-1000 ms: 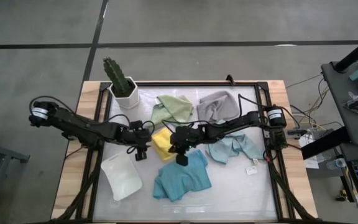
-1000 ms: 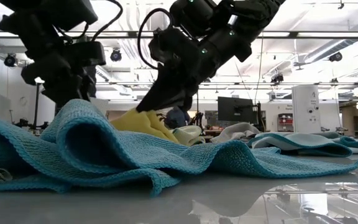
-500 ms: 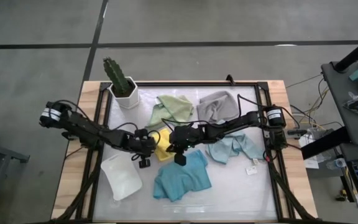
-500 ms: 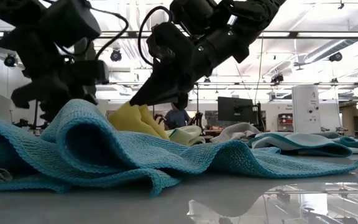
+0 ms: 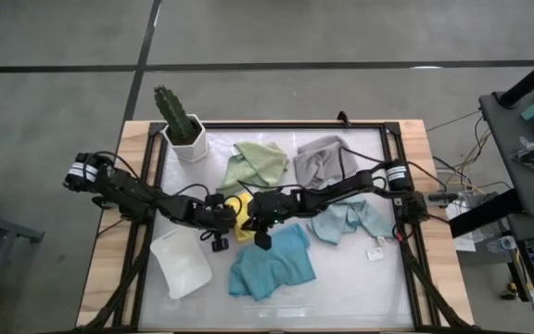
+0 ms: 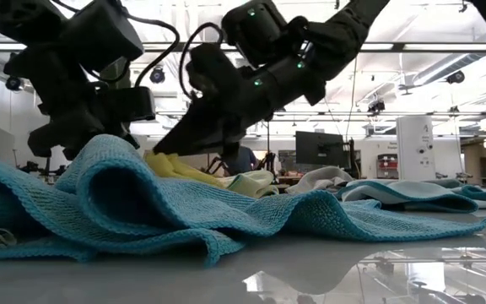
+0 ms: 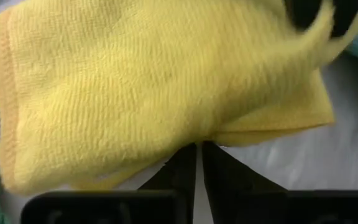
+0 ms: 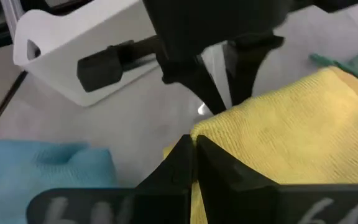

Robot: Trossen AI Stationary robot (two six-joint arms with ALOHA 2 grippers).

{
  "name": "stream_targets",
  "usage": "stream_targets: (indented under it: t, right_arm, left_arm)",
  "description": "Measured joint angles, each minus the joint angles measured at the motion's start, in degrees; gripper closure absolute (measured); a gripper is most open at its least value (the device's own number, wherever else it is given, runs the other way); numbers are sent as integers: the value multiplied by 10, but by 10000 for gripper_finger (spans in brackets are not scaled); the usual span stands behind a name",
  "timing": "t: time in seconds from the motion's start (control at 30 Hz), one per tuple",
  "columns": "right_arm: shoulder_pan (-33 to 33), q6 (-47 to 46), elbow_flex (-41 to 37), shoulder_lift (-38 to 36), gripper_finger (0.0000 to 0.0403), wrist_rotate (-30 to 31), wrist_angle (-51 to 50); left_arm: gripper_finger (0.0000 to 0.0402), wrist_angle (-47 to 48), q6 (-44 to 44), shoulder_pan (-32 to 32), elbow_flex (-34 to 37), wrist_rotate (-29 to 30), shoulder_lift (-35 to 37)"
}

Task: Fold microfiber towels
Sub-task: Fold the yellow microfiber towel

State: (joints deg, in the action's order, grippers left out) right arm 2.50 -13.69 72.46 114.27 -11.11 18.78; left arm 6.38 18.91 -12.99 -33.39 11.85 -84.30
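Note:
The yellow towel (image 5: 244, 228) lies folded over at the table's middle, between my two grippers. My left gripper (image 7: 199, 155) is shut on its left edge. My right gripper (image 8: 193, 144) is shut on its right corner, and its fingers also show in the left wrist view beyond the towel. The teal towel (image 5: 272, 264) lies crumpled just nearer, filling the front of the low view (image 6: 142, 211). The sage green towel (image 5: 258, 160), the grey towel (image 5: 325, 158) and the pale blue towel (image 5: 346, 221) lie crumpled on the table. My left gripper pinches the yellow towel's near-left edge (image 7: 197, 135) between its two fingers, where several layers lie one on another. The fingers slant down from the table's left. That edge lies low at the table top. My right gripper pinches a corner of the yellow towel (image 8: 211, 127) between its two fingers, slanting down from the table's right. The corner is held a little above the table, and the cloth slopes slack away from it.
A white tray (image 5: 181, 263) lies at the near left beside my left arm. A cactus in a white pot (image 5: 182, 128) stands at the far left. A small white tag (image 5: 375, 252) lies near the pale blue towel. A black frame borders the table.
My left gripper has come down and toward the table's right onto the yellow towel and has shut on its edge. My right gripper has moved a little toward the table's left with its corner.

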Motion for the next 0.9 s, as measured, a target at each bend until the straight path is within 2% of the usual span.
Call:
stream_targets:
  t: [0.17,0.57,0.73,0.9]
  right_arm:
    - [0,5,31,31,394,-30,-1]
    - [0,14,61,68,392,-32,-22]
    - [0,13,61,67,357,-41,-22]
    - [0,18,61,66,299,-50,-23]
  left_arm:
    - [389,-3,0,0,1,-4,0]
    - [389,11,2,0,-2,-6,9]
    - [382,39,7,1,-2,-3,32]
    - [342,77,7,1,-6,4,62]
